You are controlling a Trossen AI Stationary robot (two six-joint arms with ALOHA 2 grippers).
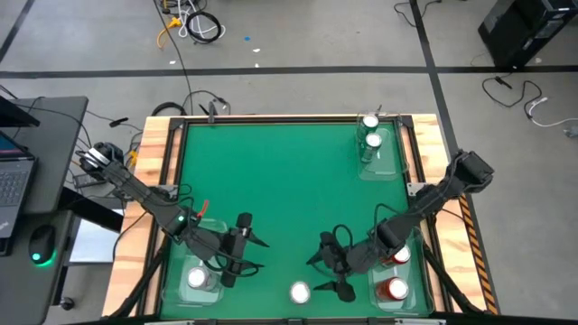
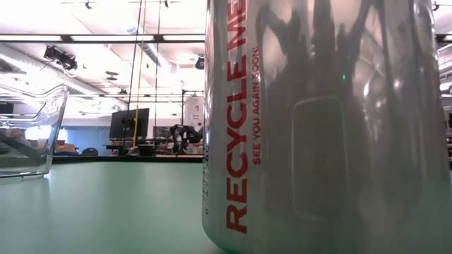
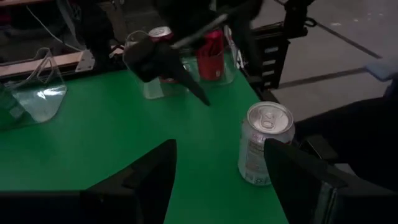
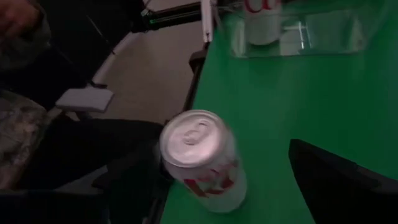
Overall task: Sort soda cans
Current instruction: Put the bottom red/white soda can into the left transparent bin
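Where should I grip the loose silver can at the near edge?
The silver can stands upright between both open grippers. Take its round side wall at mid-height, coming in level with the right gripper, which is closest; the flat lid gives the fingers no hold.

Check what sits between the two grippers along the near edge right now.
The high view shows one silver-grey can standing on bare green mat between the open left gripper and the open right gripper; neither touches it.

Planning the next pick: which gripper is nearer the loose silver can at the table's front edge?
Right. The right gripper is just beside the can; the left gripper is farther off on its other side.
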